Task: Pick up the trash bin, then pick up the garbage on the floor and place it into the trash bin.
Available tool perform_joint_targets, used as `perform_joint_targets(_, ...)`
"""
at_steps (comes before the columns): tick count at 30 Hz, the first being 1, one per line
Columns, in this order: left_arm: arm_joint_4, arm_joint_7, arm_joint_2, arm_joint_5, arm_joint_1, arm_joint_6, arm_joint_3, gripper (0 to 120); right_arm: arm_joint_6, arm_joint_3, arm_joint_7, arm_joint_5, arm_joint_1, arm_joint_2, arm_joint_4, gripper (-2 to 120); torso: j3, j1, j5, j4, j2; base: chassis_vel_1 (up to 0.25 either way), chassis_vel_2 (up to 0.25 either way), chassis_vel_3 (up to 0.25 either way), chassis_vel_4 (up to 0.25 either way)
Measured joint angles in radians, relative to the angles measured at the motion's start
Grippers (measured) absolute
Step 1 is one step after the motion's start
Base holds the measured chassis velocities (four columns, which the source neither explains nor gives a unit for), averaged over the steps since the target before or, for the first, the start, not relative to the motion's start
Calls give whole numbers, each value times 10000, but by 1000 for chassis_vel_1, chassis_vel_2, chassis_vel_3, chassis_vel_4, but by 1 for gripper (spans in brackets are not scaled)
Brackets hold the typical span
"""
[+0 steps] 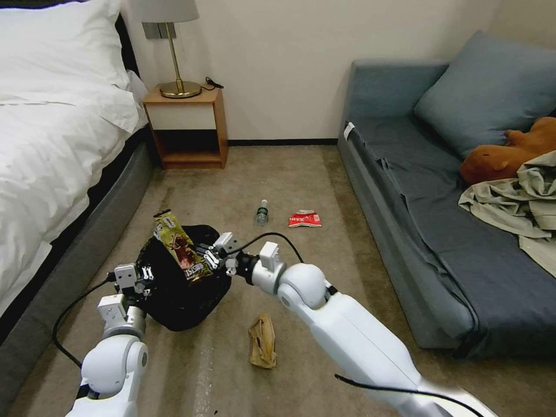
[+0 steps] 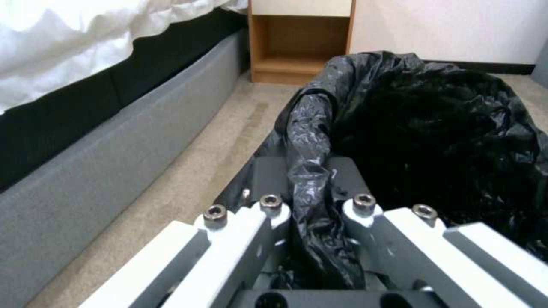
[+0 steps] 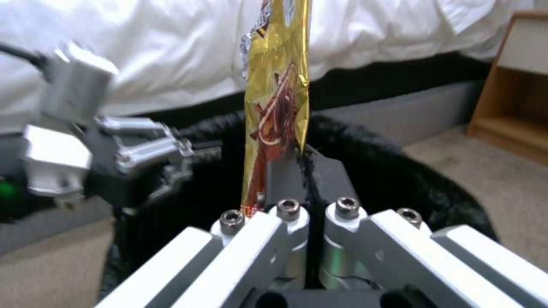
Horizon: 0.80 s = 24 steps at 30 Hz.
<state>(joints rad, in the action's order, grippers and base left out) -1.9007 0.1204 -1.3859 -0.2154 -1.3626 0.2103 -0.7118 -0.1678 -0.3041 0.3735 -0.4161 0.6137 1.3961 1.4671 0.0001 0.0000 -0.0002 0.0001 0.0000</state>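
Left gripper (image 1: 141,282): clamped on the bin's (image 1: 182,289) rim at the bin's 9 o'clock side, bag plastic bunched between the closed fingers (image 2: 268,179), bin held up off the carpet (image 1: 324,191) and tipped.

Right gripper (image 1: 215,255): pinched shut on the lower end of the wrapper (image 1: 180,246), which stands up over the bin's mouth, just in from the 3 o'clock rim.

Step in hand: getting the wrapper into the bin, as I read it.

How to do it well: bring the wrapper's low end further over the dark opening before letting go. It is tall and light, so a release from near the rim could tip it back out. The left arm should keep the mouth facing up and steady.

Hedge: in the right wrist view the wrapper (image 3: 277,98) sits against the pads, but how deep it already reaches into the bag is hard to judge.

Count, bin: one.

Count, garbage: four pieces. One wrapper in the grip, and three on the carpet: a paper bag (image 1: 262,341) at 5 o'clock of the right gripper, a bottle (image 1: 262,212) at 2 o'clock, a red packet (image 1: 305,219) between 2 and 3 o'clock.

Count, in the bin so far: none that I can see.
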Motion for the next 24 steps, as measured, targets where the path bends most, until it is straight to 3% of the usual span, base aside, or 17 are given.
perform_joint_targets(8, -154, 15, -69, 4, -176, 3, -78, 5, 494, -277, 14, 333, -192, 413, -1203, 0, 0, 0, 1, 0, 1, 0, 0, 0, 0)
perform_joint_targets(14, -191, 20, -43, -12, -210, 3, -124, 5, 535, -322, -2, 568, -35, 406, -1285, 0, 0, 0, 2, -1, 0, 0, 0, 0, 0)
perform_joint_targets(17, -220, 23, -38, -20, -213, 3, -126, 5, 522, -361, -45, 630, 38, 342, -1185, 7, 0, 0, 2, -1, 0, 0, 0, 0, 0)
perform_joint_targets(24, -274, 27, -19, -41, -271, 4, -139, 5, 410, -377, -168, 676, 113, 215, -993, 36, 0, 0, 2, -2, 0, 0, 0, 0, 0)
